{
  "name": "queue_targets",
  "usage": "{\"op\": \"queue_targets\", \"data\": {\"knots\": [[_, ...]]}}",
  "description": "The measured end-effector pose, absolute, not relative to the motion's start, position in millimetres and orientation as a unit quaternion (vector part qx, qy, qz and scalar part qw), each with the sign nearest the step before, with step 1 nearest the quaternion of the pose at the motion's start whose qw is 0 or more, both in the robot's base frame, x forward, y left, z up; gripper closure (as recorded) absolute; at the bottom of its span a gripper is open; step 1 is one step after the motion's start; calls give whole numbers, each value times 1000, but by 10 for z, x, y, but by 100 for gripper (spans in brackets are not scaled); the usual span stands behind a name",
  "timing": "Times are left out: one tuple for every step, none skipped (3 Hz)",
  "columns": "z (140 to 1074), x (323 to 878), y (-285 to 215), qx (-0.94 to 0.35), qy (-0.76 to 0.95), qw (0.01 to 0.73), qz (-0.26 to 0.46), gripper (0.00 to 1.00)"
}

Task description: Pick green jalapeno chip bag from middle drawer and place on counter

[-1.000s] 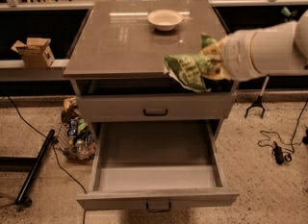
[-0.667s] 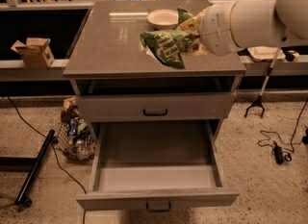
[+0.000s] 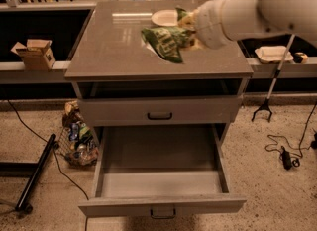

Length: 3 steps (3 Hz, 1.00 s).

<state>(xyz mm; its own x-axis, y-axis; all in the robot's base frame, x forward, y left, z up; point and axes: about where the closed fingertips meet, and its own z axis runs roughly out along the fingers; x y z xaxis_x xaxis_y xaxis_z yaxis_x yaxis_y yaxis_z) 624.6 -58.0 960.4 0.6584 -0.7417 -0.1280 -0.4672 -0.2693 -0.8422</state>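
Note:
The green jalapeno chip bag hangs over the counter, held at its right end by my gripper, which is shut on it. The white arm reaches in from the upper right. The bag sits just above the slab, right of its middle; I cannot tell whether it touches the surface. The middle drawer stands pulled out below, its grey tray bare, with a small dark loop handle on its front panel.
A white bowl sits at the back of the counter, close behind the bag. Another grey drawer front with a black handle is shut above the open drawer. A cardboard box sits left; a basket of snacks is on the floor.
The arm has carried the bag up and left, from the counter's front right edge to over the counter near the bowl. The drawer has stayed open.

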Motion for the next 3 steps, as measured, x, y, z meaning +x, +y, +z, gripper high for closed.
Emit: {"op": "queue_targets", "data": {"knots": [[9450,6783,-266,-796,377,456,-127,100],[9337,7216,72,-811,364,444,-111,100],[9182,7526,376,-826,358,425,-93,100]]}}
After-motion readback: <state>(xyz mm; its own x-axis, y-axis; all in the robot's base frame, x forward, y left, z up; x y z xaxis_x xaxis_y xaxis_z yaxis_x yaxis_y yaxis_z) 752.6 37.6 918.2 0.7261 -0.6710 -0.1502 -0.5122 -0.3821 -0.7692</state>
